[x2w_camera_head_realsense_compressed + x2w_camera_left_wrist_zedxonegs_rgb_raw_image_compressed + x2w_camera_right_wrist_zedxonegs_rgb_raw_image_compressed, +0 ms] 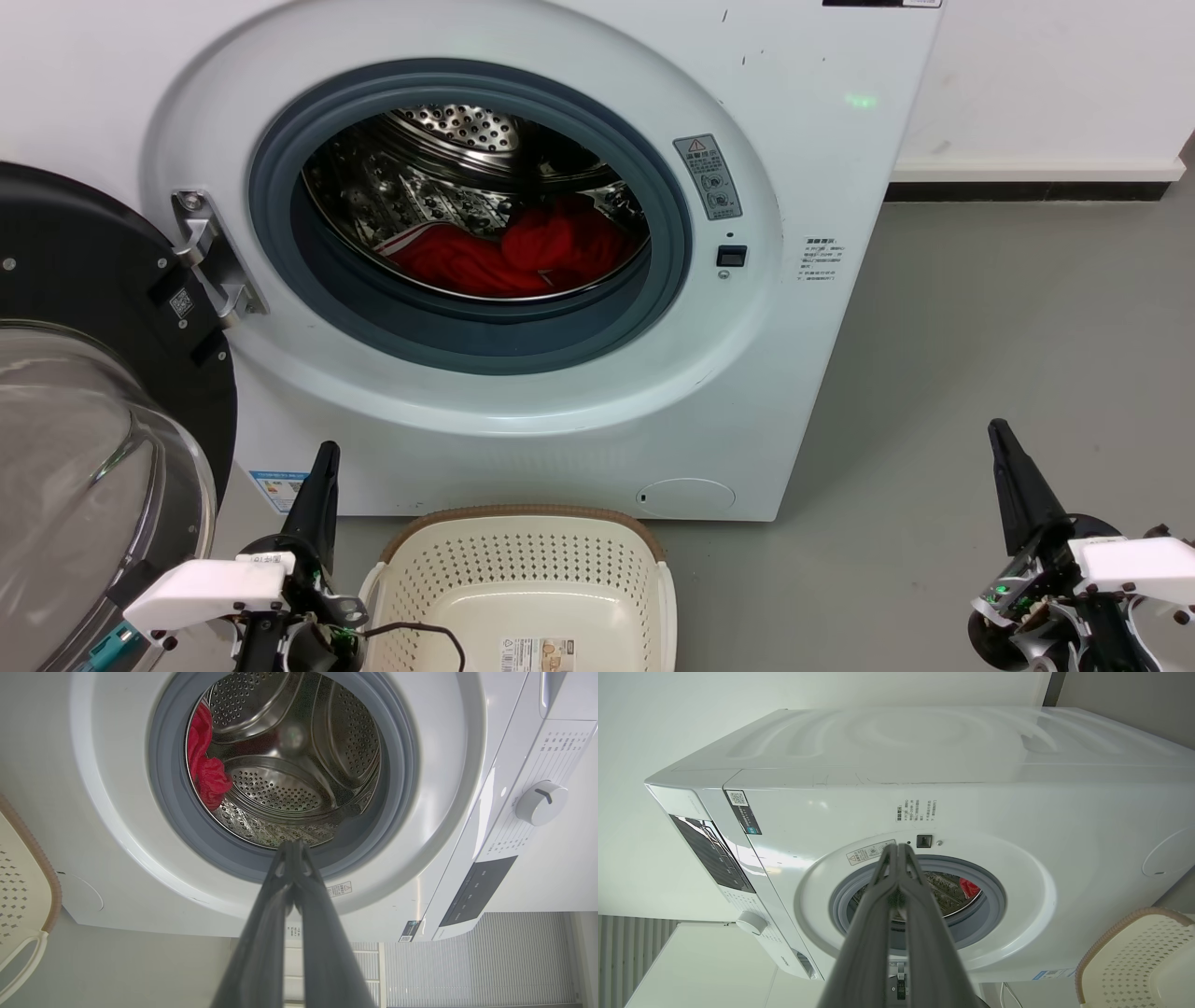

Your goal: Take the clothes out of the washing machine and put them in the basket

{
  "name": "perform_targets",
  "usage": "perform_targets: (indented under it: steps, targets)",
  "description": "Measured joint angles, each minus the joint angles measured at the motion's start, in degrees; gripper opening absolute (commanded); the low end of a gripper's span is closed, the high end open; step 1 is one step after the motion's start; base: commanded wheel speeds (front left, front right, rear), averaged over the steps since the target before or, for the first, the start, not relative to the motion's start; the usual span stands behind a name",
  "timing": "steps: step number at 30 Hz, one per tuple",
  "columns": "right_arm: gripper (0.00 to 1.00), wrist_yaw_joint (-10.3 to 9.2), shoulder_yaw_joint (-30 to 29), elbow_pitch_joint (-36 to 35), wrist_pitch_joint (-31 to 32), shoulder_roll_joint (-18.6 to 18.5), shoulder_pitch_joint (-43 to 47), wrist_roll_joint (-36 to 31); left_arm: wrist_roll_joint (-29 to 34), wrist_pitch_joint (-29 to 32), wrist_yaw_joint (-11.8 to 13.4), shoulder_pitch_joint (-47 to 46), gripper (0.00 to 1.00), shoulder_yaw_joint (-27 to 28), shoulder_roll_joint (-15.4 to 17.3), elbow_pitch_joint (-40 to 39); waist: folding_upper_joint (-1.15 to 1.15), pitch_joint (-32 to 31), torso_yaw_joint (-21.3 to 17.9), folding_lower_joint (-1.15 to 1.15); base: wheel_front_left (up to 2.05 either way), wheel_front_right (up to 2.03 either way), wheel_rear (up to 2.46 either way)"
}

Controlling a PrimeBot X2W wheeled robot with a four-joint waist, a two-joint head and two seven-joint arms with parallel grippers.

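The big white washing machine [579,411] stands on the grey floor [980,355] with its round door [93,280] swung wide open to the left. The door has a black frame and a see-through glass bowl in the middle. Inside the hole, past the grey ring [674,252], is the shiny metal drum [448,140] with lots of little holes. The clothes [523,257] lie in a red heap at the bottom of the drum, a bit to the right, with some white trim showing on the left side of the heap. The basket [532,511] sits on the floor near the robot, just in front of the machine. It is cream with a brown rim, and there are no clothes in it; a paper label [537,653] is on its bottom. A thin black wire [420,630] hangs over its near left edge. The left gripper [325,450] is just beside the basket on the left, and its two dark fingers are pressed together with nothing between them. The right gripper [997,427] is well apart from the basket, far out on the right over the floor. Its fingers are pressed together too and hold nothing. Both grippers point up at the machine and do not touch it.
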Motion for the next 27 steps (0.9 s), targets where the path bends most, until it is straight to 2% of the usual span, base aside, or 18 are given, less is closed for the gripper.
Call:
perform_targets:
  steps: [23,24,27]
  targets:
    - [0.0,0.0,0.0,0.0,0.0,0.0,0.0,0.0,0.0,0.0,0.0,0.0,0.0,0.0,0.0,0.0,0.0,0.0,0.0,0.0,0.0,0.0,0.0]
    - [1.0,0.01,0.0,0.2,0.0,0.0,0.1,0.0,0.0,0.0,0.0,0.1,1.0,-0.1,0.0,0.2,0.0,0.0,0.0,0.0,0.0,0.0,0.0]
    - [1.0,-0.01,0.1,1.3,-0.2,0.1,1.5,0.0,0.0,-0.2,0.0,1.4,1.0,-0.5,-0.1,1.5,0.0,0.0,0.0,0.0,0.0,0.0,0.0]
